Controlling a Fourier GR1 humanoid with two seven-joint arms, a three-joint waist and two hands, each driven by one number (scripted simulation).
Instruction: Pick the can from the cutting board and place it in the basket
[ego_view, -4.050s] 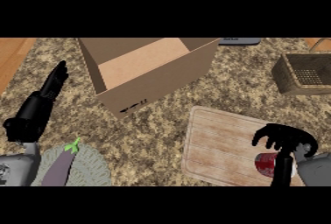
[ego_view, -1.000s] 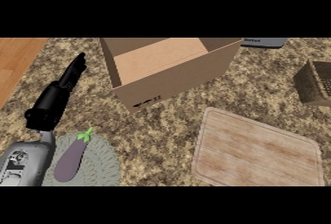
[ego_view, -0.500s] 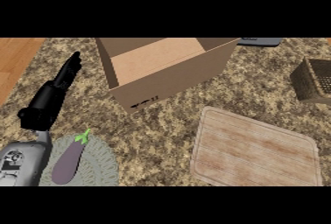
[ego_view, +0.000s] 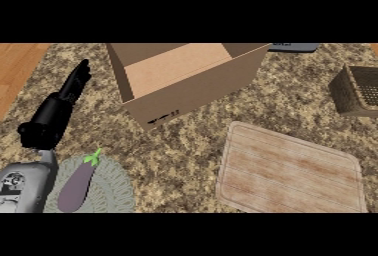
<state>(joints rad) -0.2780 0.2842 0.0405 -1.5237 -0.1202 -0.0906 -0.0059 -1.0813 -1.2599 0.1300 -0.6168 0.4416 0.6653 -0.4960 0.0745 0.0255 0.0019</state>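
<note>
At the left edge, the left hand (ego_view: 55, 112) rests with fingers straight and apart, holding nothing. Right of centre lies the cutting board (ego_view: 289, 171) on the speckled surface (ego_view: 184, 150), with no can showing on it. Well apart, at the right edge, stands the basket (ego_view: 358, 92). Near the forearm, an eggplant (ego_view: 78, 184) lies on a placemat (ego_view: 114, 187), below the cardboard box (ego_view: 184, 80).

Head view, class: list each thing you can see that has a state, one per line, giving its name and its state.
Cardboard box: open at the top.
Cutting board: flat on the counter, nothing on it.
Basket: upright at the right edge, inside partly out of view.
Eggplant: lying on the placemat.
Left robot hand: open, fingers straight, holding nothing.
</note>
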